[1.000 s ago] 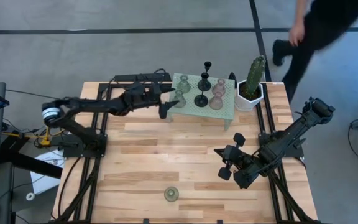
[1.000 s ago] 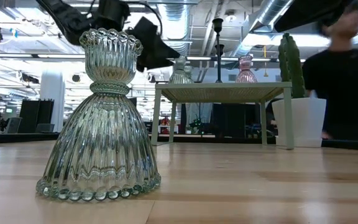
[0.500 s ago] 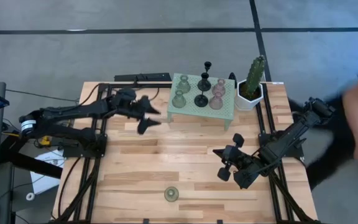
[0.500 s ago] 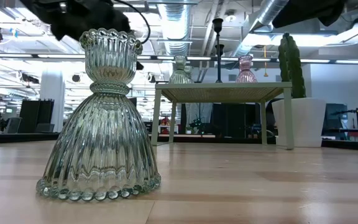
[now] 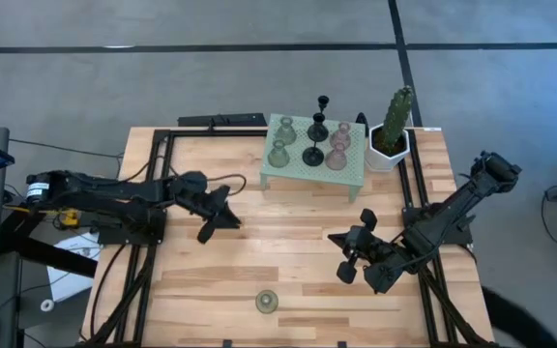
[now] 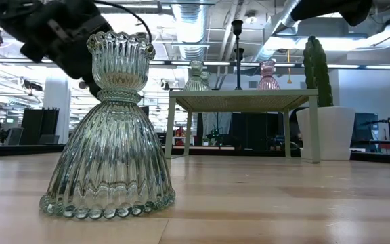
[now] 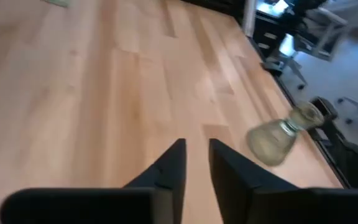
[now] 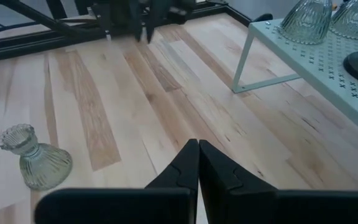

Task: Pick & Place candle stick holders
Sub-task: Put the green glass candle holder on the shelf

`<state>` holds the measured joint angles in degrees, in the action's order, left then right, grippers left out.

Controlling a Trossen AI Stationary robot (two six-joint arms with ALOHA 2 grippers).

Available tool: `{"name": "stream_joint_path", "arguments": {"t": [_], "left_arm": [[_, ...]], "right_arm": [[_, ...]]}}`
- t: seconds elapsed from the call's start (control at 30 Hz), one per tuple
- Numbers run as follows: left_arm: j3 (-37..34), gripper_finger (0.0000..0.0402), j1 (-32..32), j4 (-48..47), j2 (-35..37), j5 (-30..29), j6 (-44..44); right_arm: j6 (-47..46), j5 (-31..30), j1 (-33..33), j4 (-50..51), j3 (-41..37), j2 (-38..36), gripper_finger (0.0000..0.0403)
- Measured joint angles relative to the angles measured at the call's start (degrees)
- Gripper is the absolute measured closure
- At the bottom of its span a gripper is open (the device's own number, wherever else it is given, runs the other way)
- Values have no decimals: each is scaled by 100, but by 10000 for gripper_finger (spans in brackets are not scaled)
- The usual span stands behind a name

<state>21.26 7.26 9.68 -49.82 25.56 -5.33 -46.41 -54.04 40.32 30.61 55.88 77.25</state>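
one pale green glass holder stands upright alone near the table's front edge, apart from the six others on the mint perforated stand. the left gripper hangs over mid-table, fingers slightly parted and empty, with the holder ahead and well apart. the right gripper, pinched closed on nothing, looks about as near.

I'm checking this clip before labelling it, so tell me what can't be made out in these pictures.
- Low view: the green holder up close hides the end of the left arm; the left pincer cannot be found there.
- Low view: holders on the mint stand are far and small; a black one hides part of another.
- Left wrist view: the lone holder is blurred.
- Right wrist view: the stand's holders are cut off by the edge.
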Motion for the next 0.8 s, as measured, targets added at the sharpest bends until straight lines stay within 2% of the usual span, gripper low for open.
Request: {"name": "stream_joint_path", "arguments": {"t": [0.23, 0.37, 0.53, 0.8], "left_arm": [[-262, 394, -737, 758, 0, -229, 88], [-272, 395, -1225, 912, 0, -737, 402], [-272, 395, -1614, 973, 0, -1661, 505], [-276, 394, -1686, 1250, -2, -2137, 167]], "right_arm": [[148, -4, -4, 11, 0, 0, 403], [589, -4, -10, 13, 0, 0, 403], [1001, 22, -42, 16, 0, 0, 403], [2769, 1306, -257, 259, -2, -76, 403]]}}
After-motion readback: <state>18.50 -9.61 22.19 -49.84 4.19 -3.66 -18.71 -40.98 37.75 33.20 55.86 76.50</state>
